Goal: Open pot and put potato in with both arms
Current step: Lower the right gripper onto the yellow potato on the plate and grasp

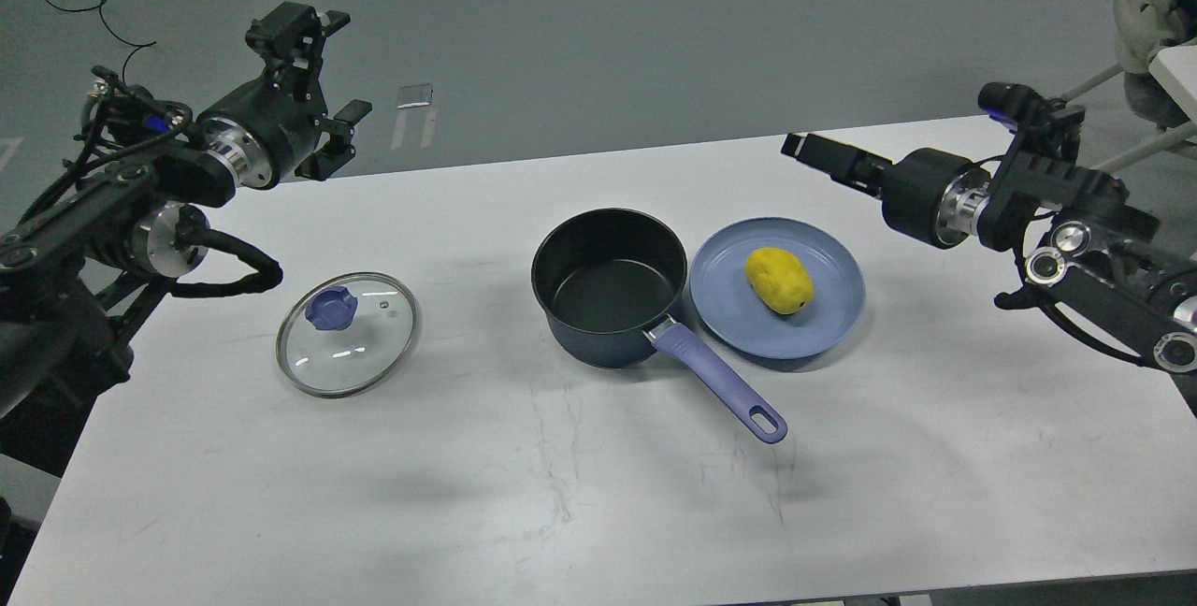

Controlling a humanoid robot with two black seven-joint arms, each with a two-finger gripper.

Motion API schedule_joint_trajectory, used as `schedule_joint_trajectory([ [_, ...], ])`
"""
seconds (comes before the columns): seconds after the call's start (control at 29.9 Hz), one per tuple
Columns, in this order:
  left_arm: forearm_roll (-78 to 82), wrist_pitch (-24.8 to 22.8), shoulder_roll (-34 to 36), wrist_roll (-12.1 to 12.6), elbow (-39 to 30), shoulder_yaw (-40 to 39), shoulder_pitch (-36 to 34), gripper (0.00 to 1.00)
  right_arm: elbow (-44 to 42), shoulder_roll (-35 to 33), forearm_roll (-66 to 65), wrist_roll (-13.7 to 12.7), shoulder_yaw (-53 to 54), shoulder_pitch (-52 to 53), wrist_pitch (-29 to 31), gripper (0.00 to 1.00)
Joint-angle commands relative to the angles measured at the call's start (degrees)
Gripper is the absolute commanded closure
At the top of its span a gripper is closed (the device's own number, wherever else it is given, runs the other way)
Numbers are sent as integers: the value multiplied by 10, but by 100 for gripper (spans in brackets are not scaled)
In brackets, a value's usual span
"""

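The pot (610,286) stands uncovered near the middle of the white table (598,503), a small round saucepan with a dark navy matte wall and a smooth black inside with nothing in it; its long lavender-purple handle (718,380) looks like moulded plastic on a short grey metal neck, runs out toward the near right of the pot and ends in an oval hole; just right of the pot, its rim close to or touching the pot's wall, lies a flat round blue-grey plate (739,325) with a dull glazed look; on that plate rests the potato (779,281), a smooth bright yellow egg shape with a tiny dark spot at its near end; well left of the pot lies the lid (346,333), a clear glass disc in a thin metal band, flat on the table with a stubby blue-purple knob and a small vent hole; the tabletop itself is smooth, faintly scuffed with fine grey streaks in front of the pot; the left gripper (323,92) hangs above the table's far edge, far left of the pot, its black fingers spread wide around nothing; the right gripper (806,148) hovers beyond and right of the plate, seen side-on and dark, so I cannot tell how its jaws stand; I can read no writing or labels on any of it.
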Motion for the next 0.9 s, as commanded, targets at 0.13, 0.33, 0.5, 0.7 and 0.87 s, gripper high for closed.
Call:
schedule_joint_trajectory([
  [0.13, 0, -5, 4, -1, 0, 1, 5, 2, -29, 20, -86, 3, -55, -2, 3, 1],
  [0.33, 1, -4, 3, -1, 0, 1, 9, 2, -83, 57, -109, 3, -73, -1, 3, 5],
  [0.5, 1, -4, 4, -12, 0, 1, 18, 2, -106, 77, -111, 3, -74, 3, 3, 15],
  [0.7, 1, 0, 5, -22, 0, 1, 20, 2, -116, 84, -111, 3, -87, 4, 2, 36],
  [0.87, 1, 1, 6, -35, 0, 2, 20, 2, -118, 85, -111, 3, -88, 4, 2, 42],
])
